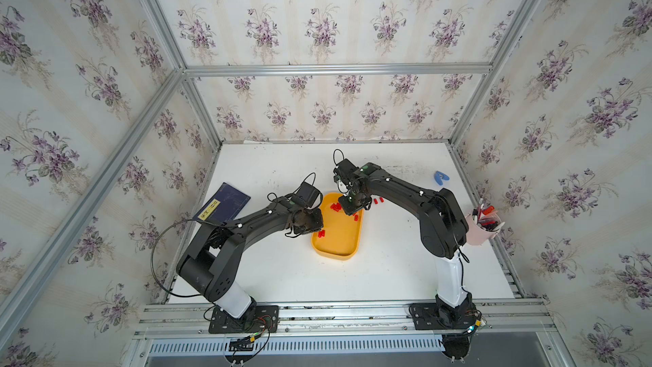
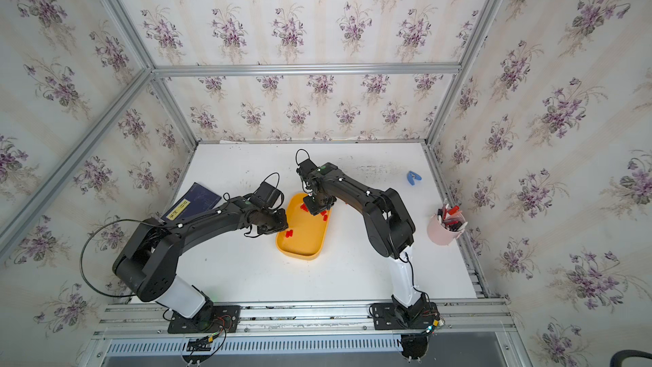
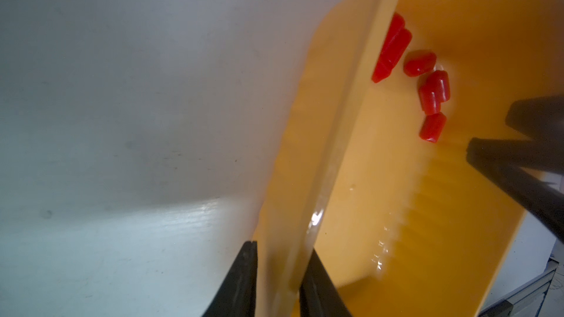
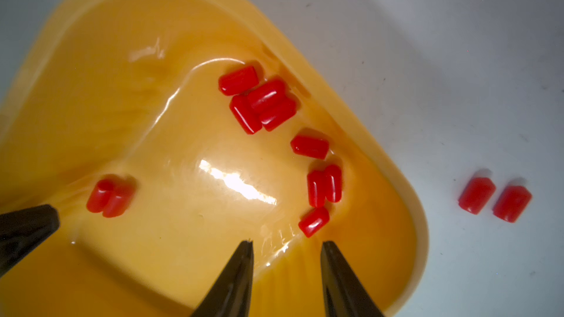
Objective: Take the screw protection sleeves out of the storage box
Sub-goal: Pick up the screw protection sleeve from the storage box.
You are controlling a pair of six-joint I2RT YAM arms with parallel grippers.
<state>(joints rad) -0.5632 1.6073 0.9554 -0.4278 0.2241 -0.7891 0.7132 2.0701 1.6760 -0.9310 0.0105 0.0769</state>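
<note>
**Fig. Picking one sleeve from the box.** The box (image 1: 347, 245) lies mid-table (image 1: 282, 277), its long axis running 12 to 6 o'clock. Most sleeves (image 4: 265, 102) lie loose on its floor. There is a heap and a few strays toward the 12 o'clock end, and a pair by the 9 o'clock wall. Two freed sleeves (image 4: 476, 195) rest on the table just outside the rim, at about 2 o'clock from the box's centre.

- **Left gripper** (image 3: 281, 247): the jaws straddle the 9 o'clock rim, one finger inside and one outside. Whether they pinch the wall cannot be told.
- **Right gripper** (image 4: 285, 247): the jaws are apart and empty, over the 12 o'clock end. The tips are just short of the nearest sleeve (image 4: 313, 222).

**Technique (judgement).**
- Take the nearest sleeve alone, though it lies up against the side-by-side pair beyond it.
- Turn the jaws across its short axis and lower until the tips almost meet the floor.
- Close slowly, because a smooth rounded cap is likely to squirt sideways.
- The sloping wall beside it leaves little room for the outer finger.
- A firm left-hand hold on the rim would stop the box sliding.
- Lift clear of the rim before carrying toward 2 o'clock.
</note>
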